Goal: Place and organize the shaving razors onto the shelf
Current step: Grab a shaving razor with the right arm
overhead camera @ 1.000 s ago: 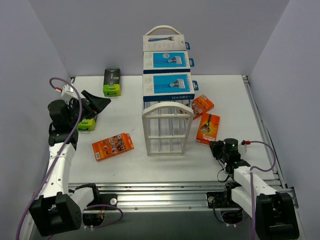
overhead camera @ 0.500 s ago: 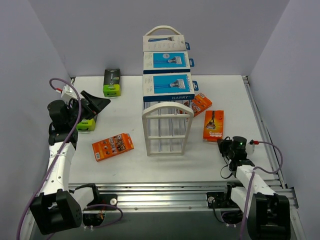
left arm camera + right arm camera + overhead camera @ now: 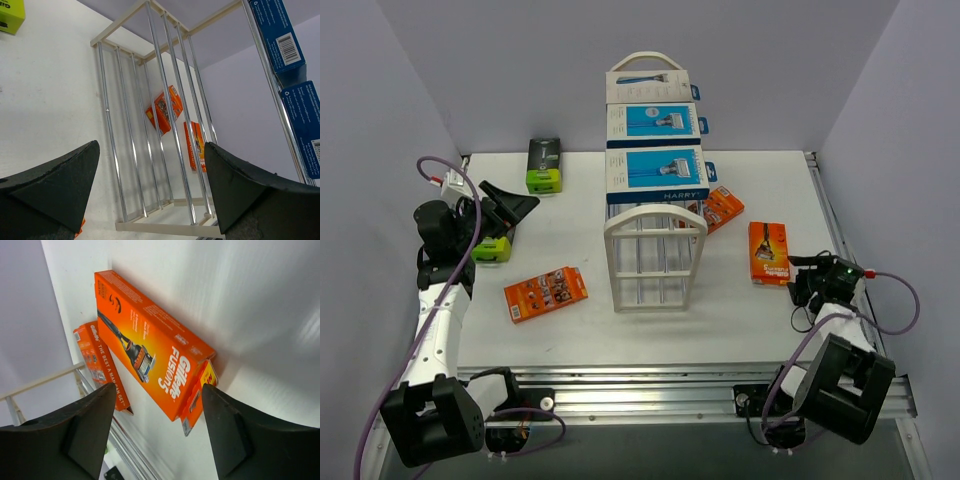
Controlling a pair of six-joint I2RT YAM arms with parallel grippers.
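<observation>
- From above, I am holding my right claw (image 3: 802, 282) out to the right of the shelf (image 3: 655, 210), fingers parted and gripping nothing. The Gillette box (image 3: 768, 252) is lying flat on the table (image 3: 570, 225) just ahead of that claw, between it and the shelf.
- My left claw (image 3: 520, 215) is hovering well to the left of the shelf, gaping as wide as it goes and also empty. Three blue boxes (image 3: 655, 170) are already sitting on the shelf's top. A second orange box (image 3: 723, 208) is resting close against the shelf's right side. A third orange box (image 3: 545, 292) and two lime-green boxes (image 3: 544, 165) are waiting on the shelf's left.
- Through my left wrist camera, I am looking between my spread fingers (image 3: 55, 190) straight at the shelf's thin bars, with two orange boxes showing on the far side.
- Through my right wrist camera, my fingers (image 3: 75, 435) are framing the Gillette box without touching it. It is lying picture side up, its hang-tab end nearest me, and the second orange box is lying beyond it toward the shelf.
- I am judging this box light and fairly stiff, though thin card will dent if I squeeze hard (and the printed faces look glossy, so probably slick). I am thinking of pinching it across its narrow width, on the two long edges near the middle, and avoiding the flimsy tab.
</observation>
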